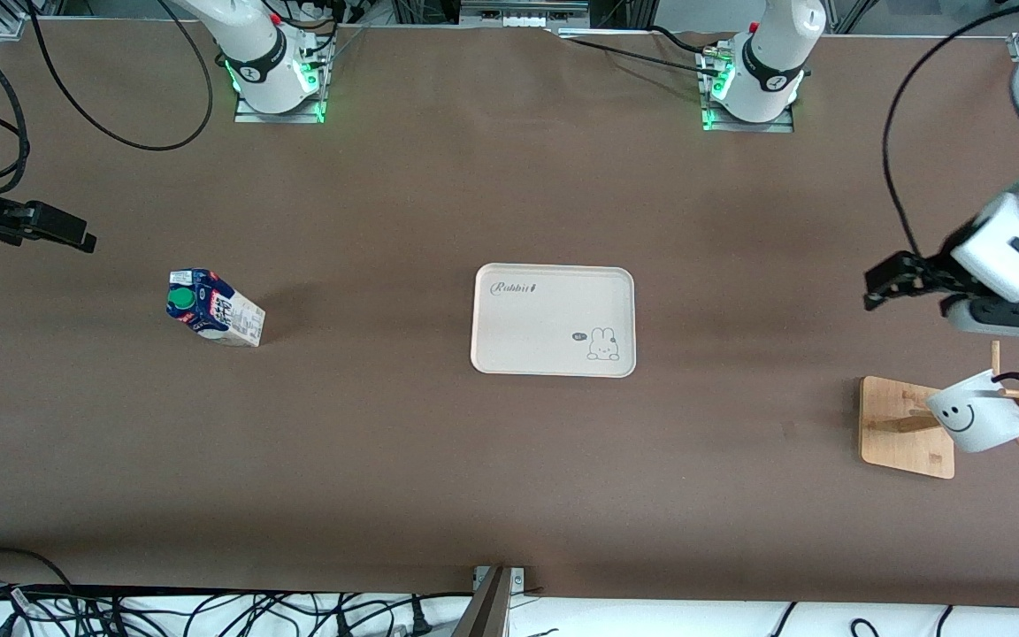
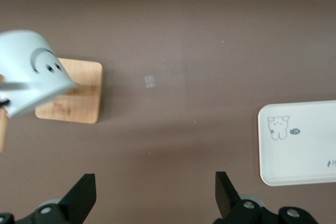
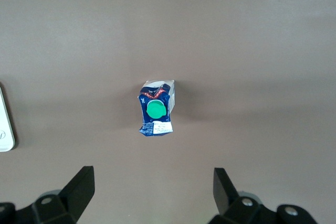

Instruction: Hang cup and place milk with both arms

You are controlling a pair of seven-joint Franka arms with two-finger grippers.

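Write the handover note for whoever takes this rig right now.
Left gripper: open, empty, up over bare table by the wooden rack.
Right gripper: open, empty, above the table at its own end.
Done: cup hangs on the rack by its handle.
Left: milk stands on the table toward the right arm's end, untouched; the tray mid-table holds nothing.

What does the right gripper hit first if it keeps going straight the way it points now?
Probably bare table. The right gripper is open and points down at the tabletop. The milk carton stands upright ahead of its fingers rather than between them, so a straight descent likely misses it, though depth is hard to judge.
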